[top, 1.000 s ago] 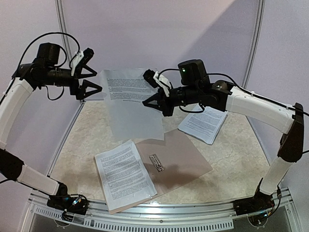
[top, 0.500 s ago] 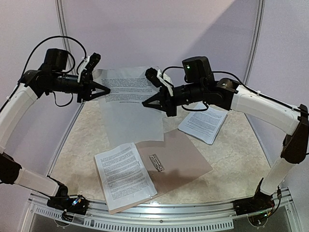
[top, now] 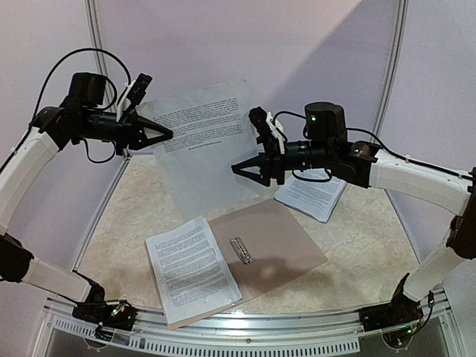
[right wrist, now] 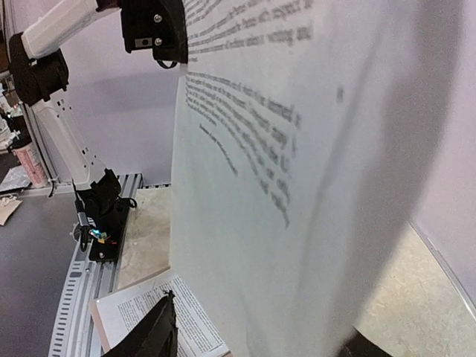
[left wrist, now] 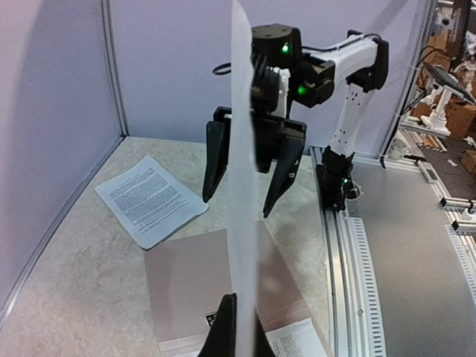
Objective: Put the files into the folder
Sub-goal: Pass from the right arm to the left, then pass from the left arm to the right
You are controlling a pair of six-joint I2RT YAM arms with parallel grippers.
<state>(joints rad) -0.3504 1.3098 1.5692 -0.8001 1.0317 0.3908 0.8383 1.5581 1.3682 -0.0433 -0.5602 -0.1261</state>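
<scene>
One of the files, a white printed sheet (top: 202, 141), hangs in the air above the back of the table. My left gripper (top: 167, 134) is shut on its left edge, and the left wrist view shows the sheet (left wrist: 242, 186) edge-on between my fingertips (left wrist: 225, 331). My right gripper (top: 239, 168) stands open around the sheet's right edge, not touching it. The sheet (right wrist: 297, 186) fills the right wrist view. The tan folder (top: 279, 242) lies open on the table with its metal clip (top: 241, 250) on the spine. A printed file (top: 190, 269) lies on its left leaf.
More files (top: 312, 195) lie in a stack on the table at the back right, under my right arm. Pale lavender booth walls (top: 245, 44) close in the back and both sides. A metal rail (top: 245, 327) runs along the near edge.
My left gripper moved in and shut on the sheet's left edge. My right gripper opened, let go of the sheet and drew back to the right. The sheet tilted up toward the right.
</scene>
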